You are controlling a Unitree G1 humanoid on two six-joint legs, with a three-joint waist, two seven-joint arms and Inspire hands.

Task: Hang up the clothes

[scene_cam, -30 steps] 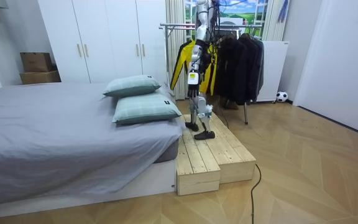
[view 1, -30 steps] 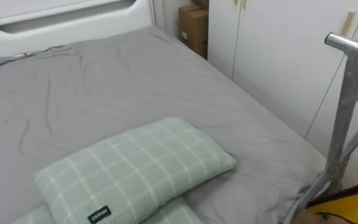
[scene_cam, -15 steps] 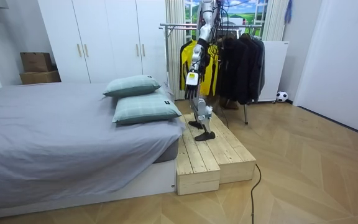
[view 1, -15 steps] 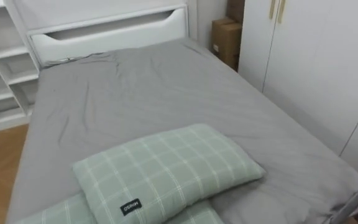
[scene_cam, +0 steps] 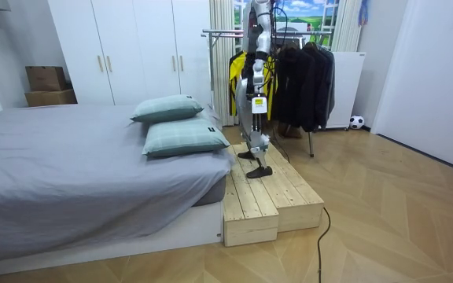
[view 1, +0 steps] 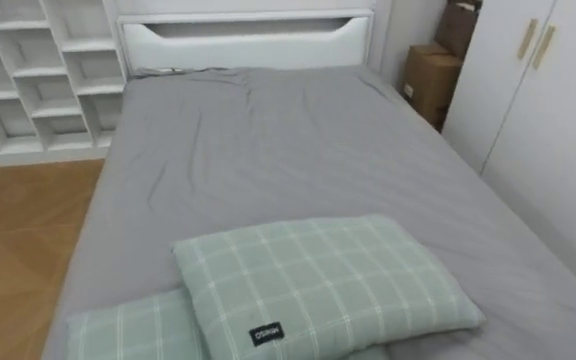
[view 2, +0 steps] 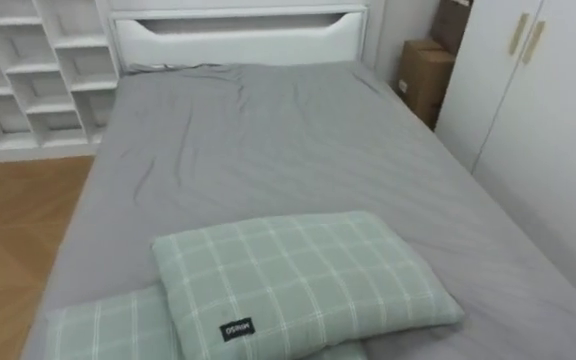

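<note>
On the wooden platform [scene_cam: 274, 196], frame centre, the robot faces the bed [view 1: 298, 150]. The yellow garment [scene_cam: 233, 79] hangs on the rack [scene_cam: 219, 33] behind it. The left hand [scene_cam: 256, 107] dangles, and its fingers are fully open. A misstep off the platform edge could topple the robot.

Around your left hand [scene_cam: 255, 112]: pillows [view 1: 318, 285] stacked on the bed [view 1: 268, 150] ahead, clothes rack [scene_cam: 220, 33] behind, wooden platform [scene_cam: 262, 196] below.

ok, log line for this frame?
stand: wooden platform | facing: bed, two pillows | yellow garment: on rack | left hand: down at side
</note>
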